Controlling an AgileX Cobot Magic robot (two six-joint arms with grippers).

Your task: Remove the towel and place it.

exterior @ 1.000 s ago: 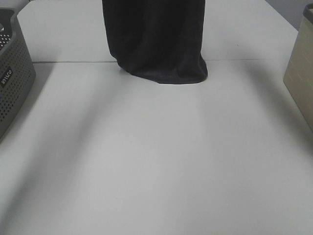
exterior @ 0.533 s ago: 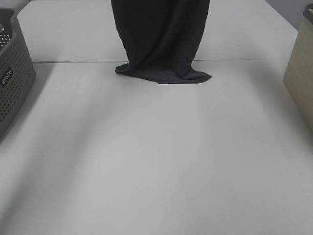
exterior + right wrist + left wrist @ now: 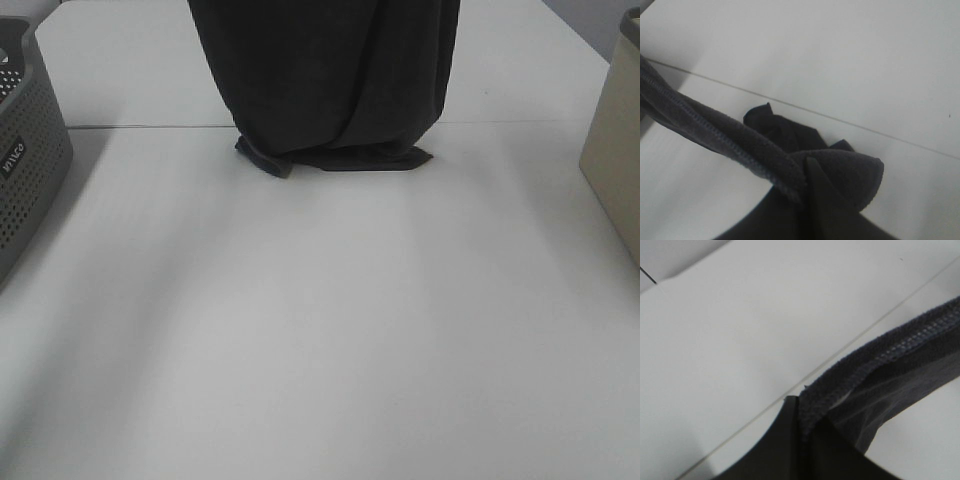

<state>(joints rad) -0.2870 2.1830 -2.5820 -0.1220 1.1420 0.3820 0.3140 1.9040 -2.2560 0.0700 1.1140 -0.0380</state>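
Note:
The towel [image 3: 325,80], dark and almost black, hangs from above the top edge of the exterior high view, and its lower end lies folded on the white table [image 3: 320,330] near the far middle. Neither gripper shows in that view. In the left wrist view my left gripper [image 3: 800,412] is shut on the towel's hemmed edge [image 3: 880,360], high above the table. My right gripper [image 3: 807,175] is shut on the towel [image 3: 715,132] too, and the bunched lower end [image 3: 790,132] shows on the table below it.
A grey perforated basket [image 3: 25,150] stands at the left edge of the table. A beige basket [image 3: 615,150] stands at the right edge. A seam [image 3: 140,127] runs across the table just behind the towel's lower end.
The hanging towel has spread wider at the top. Its lower end has settled further onto the table, folding under at the left.

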